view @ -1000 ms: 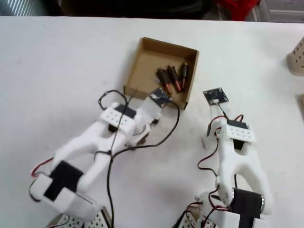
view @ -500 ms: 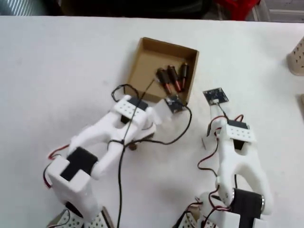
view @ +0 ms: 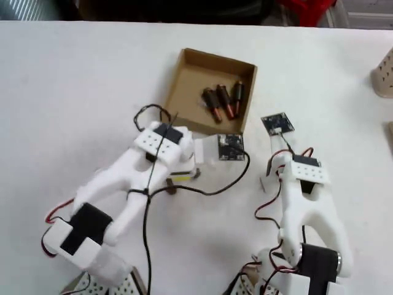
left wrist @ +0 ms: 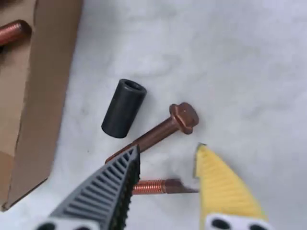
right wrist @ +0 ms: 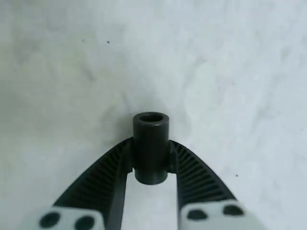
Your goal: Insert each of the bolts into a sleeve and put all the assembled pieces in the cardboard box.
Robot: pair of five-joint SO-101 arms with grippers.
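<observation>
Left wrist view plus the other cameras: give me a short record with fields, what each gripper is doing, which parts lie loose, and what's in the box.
Left gripper: open, above two bolts on the table
Right gripper: shut on the held sleeve, black, open end showing
Loose sleeve: black, lying on the table between the box and the first bolt
First bolt: copper, lying flat, head pointing away from the box
Second bolt: threaded end showing between the fingers, the rest hidden
Box: cardboard, holds three assembled pieces
</observation>
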